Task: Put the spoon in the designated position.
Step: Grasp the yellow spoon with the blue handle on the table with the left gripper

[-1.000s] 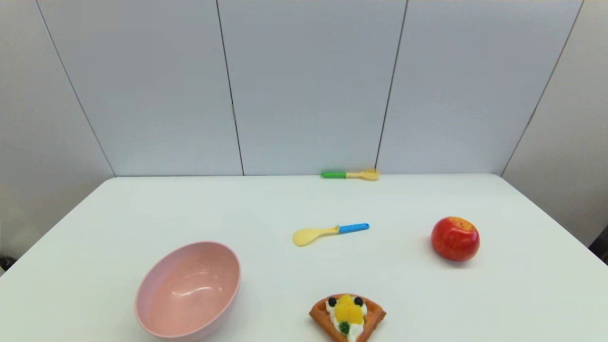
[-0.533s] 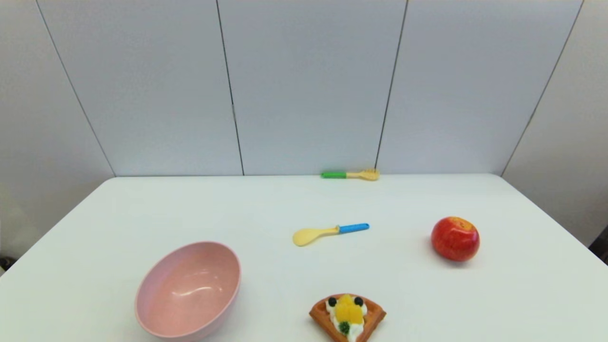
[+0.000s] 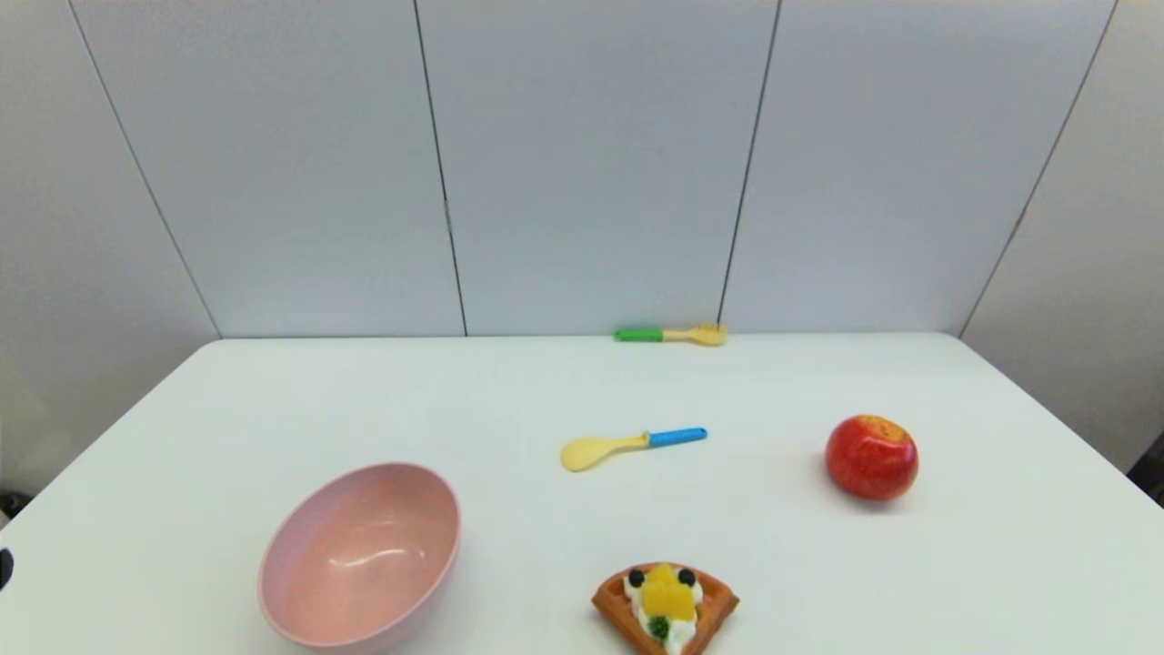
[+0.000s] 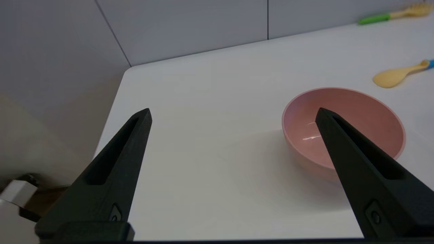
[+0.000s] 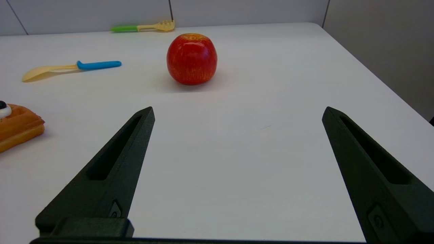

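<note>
Spread wide with nothing between the fingers, the left gripper (image 4: 234, 113) is held over the table's (image 3: 509, 382) near left corner beside the pink bowl (image 3: 361, 555); the right gripper (image 5: 237, 112) is likewise agape near the right edge, before the apple (image 3: 871, 457). Mid-table the spoon (image 3: 632, 446) is seen lying flat, untouched, well apart from both.

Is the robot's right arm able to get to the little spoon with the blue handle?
Probably yes. The right gripper is open, low at the table's near right. The spoon lies flat; the apple and waffle sit to either side, not between.
</note>
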Robot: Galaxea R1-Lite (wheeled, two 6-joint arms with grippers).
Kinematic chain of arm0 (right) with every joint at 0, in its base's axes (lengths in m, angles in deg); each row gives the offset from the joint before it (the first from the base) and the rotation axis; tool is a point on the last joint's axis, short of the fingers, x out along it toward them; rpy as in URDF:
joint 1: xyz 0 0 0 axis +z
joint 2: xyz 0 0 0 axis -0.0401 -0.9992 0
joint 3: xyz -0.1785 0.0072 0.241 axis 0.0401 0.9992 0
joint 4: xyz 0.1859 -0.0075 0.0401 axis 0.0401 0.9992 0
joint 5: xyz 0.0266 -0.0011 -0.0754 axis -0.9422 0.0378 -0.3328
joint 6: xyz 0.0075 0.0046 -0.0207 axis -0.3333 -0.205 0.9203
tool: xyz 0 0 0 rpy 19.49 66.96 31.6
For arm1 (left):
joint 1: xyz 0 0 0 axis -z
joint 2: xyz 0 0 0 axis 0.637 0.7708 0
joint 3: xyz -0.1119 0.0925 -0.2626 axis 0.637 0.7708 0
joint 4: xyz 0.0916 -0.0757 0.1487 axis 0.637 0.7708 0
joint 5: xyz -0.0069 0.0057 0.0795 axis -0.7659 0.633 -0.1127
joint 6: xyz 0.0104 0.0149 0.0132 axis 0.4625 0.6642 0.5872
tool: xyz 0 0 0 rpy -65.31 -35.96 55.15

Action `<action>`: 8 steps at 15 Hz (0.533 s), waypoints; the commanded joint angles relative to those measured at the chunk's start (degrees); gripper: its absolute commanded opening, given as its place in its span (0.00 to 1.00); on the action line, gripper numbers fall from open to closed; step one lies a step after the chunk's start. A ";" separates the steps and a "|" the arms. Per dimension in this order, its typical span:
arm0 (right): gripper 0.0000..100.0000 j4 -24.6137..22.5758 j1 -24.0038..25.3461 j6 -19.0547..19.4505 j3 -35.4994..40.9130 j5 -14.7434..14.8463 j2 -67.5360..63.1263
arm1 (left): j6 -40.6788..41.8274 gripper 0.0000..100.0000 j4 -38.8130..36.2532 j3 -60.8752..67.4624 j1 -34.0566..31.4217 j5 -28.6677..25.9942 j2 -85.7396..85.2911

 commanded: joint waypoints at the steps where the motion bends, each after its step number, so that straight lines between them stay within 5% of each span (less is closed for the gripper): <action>1: 1.00 0.02 0.01 -0.03 0.00 0.00 0.02 | 10.21 1.00 10.41 -24.01 11.09 -0.60 31.70; 8: 1.00 0.02 0.01 -0.03 0.00 0.00 -0.06 | 24.18 1.00 31.94 -47.47 16.36 -9.04 57.18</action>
